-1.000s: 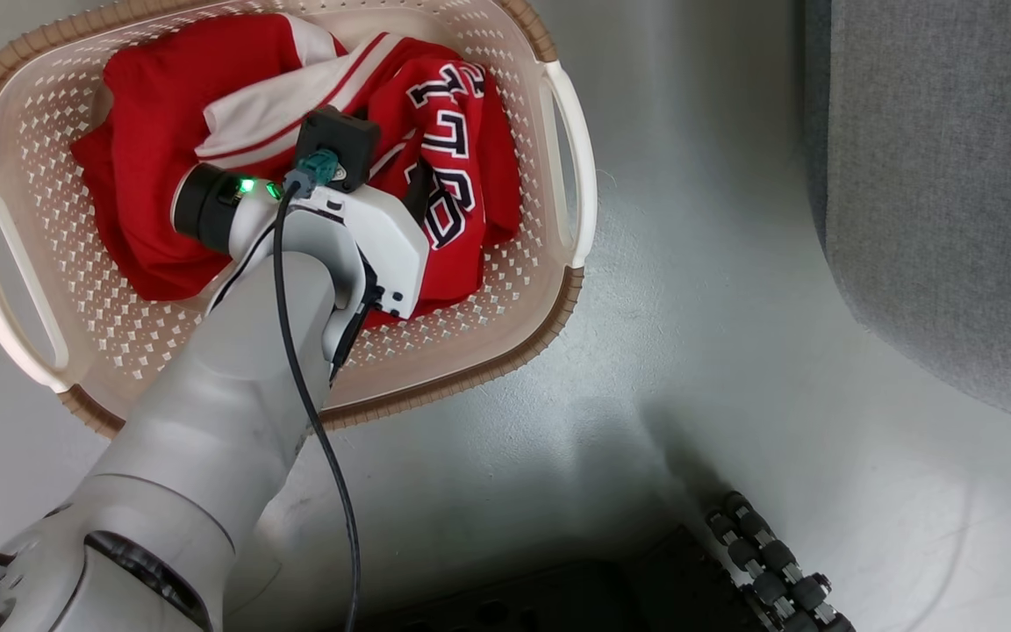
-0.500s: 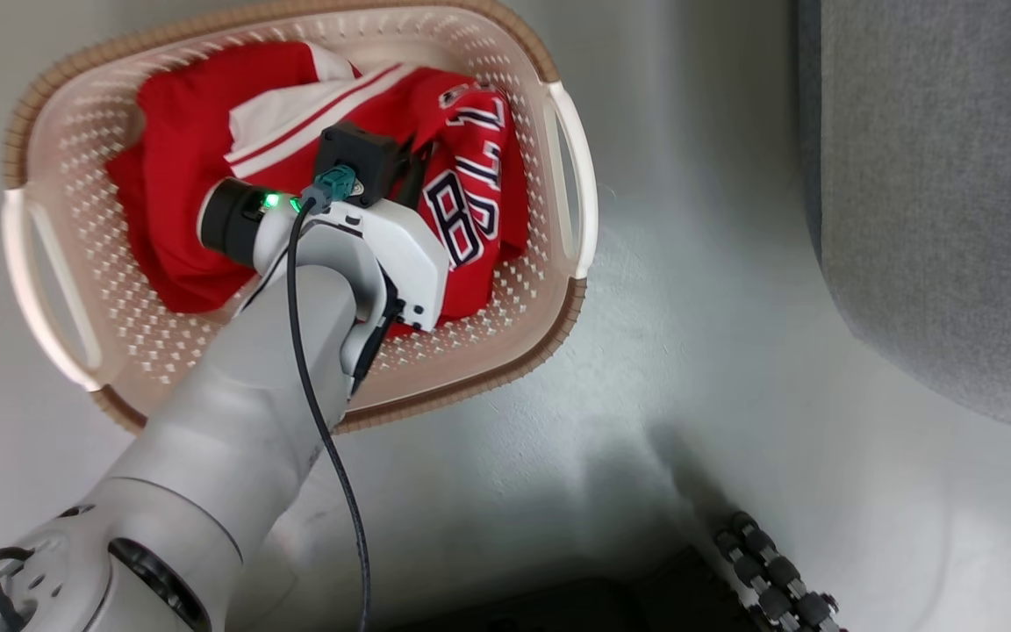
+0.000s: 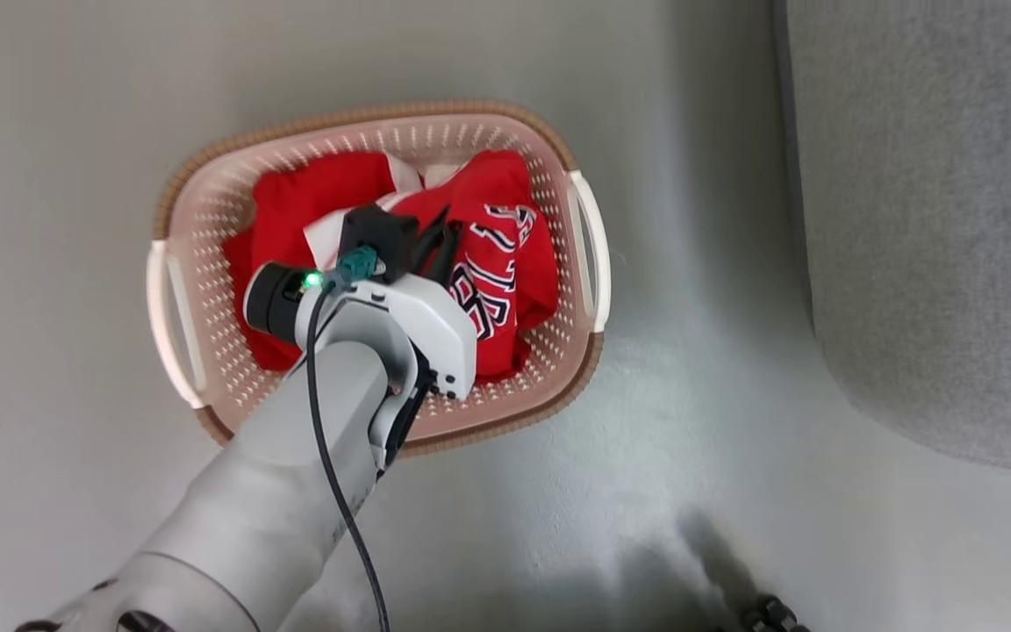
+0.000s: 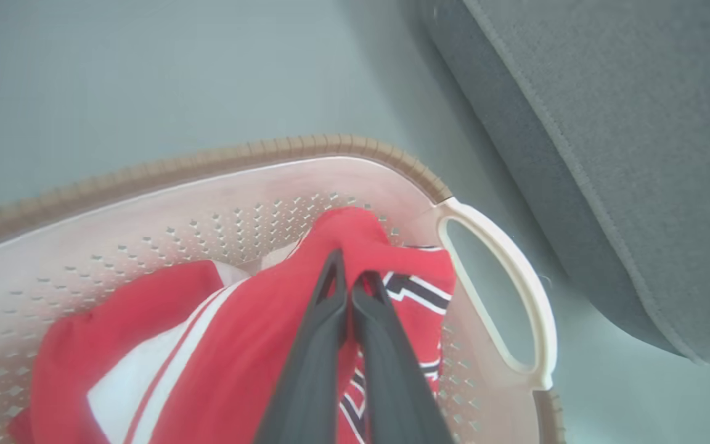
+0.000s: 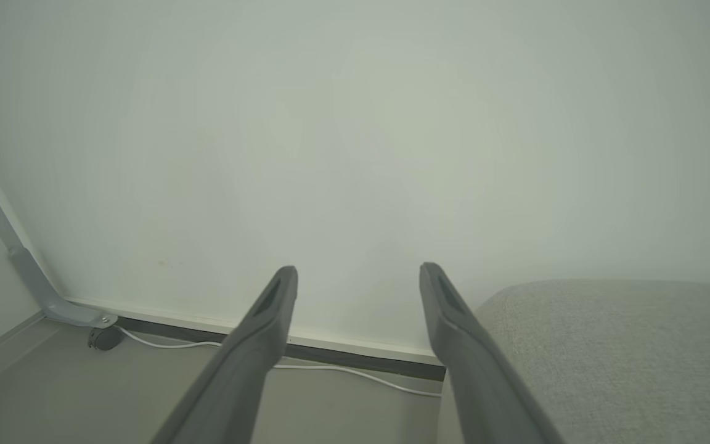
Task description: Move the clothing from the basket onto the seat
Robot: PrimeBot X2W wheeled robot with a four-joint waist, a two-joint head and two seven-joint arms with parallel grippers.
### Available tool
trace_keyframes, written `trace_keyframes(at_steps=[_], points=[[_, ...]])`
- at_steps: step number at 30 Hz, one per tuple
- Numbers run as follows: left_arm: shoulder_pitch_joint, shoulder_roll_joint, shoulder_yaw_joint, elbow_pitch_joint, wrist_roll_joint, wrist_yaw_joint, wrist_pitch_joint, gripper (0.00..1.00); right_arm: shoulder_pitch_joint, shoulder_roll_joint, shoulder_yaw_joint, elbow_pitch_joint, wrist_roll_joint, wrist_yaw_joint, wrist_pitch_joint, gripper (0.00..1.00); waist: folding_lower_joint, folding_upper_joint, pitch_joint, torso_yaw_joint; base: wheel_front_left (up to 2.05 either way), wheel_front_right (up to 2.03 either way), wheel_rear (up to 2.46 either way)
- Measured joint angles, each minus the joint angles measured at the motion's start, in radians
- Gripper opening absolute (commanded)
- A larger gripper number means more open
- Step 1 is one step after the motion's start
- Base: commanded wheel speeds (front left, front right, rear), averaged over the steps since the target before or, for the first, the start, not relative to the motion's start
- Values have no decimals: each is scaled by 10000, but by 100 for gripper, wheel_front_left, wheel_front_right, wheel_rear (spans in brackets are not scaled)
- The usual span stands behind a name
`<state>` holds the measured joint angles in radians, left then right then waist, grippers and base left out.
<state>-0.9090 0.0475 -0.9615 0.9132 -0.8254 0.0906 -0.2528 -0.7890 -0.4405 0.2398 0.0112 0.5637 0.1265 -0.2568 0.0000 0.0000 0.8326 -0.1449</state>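
Observation:
The clothing [image 3: 505,219] is a heap of bright red garments with white stripes and navy letters, lying in the cream basket [image 3: 207,228] on the floor. My left gripper [image 3: 440,241] reaches down into the basket. In the left wrist view its fingers [image 4: 330,320] are pressed together on a fold of the clothing [image 4: 250,333], which rises to a peak at their tips. The basket's brown rim [image 4: 269,151] curves behind. The grey seat [image 3: 909,263] lies to the right of the basket, apart from it. My right gripper [image 5: 358,277] is open and holds nothing, beside the seat [image 5: 607,345].
Pale floor [image 3: 690,483] separates basket and seat. The seat's seamed edge [image 4: 577,185] runs close by the basket's white handle [image 4: 515,296]. A white wall [image 5: 355,123], a baseboard with a white cable [image 5: 330,364] and a grey metal leg [image 5: 34,277] face the right gripper.
My left gripper has shut on a fold of the red clothing and drawn it upward. The head camera has risen, so the basket looks smaller and sits nearer the middle.

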Motion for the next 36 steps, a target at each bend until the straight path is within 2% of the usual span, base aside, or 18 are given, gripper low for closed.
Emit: trace_keyframes(at_steps=[13,22,30,36], points=[[2201,-27,2380,-1783,2071,-46,2,0,1307,244,621,1223,-295,0,0,100,0,0,-2530,449,0,0,0],[3741,-48,3967,-3277,3377,-453,2,0,2428,502,1003,1964,-667,0,0,100,0,0,-4338,885,0,0,0],[4309,-52,4777,-4527,4312,-732,2,0,3128,941,1097,2368,-803,0,2,100,0,0,-5577,1282,0,0,0],[4310,-56,5005,-5605,4857,-911,0,0,3618,1235,1101,2660,-888,0,2,100,0,0,-6238,1430,0,0,0]])
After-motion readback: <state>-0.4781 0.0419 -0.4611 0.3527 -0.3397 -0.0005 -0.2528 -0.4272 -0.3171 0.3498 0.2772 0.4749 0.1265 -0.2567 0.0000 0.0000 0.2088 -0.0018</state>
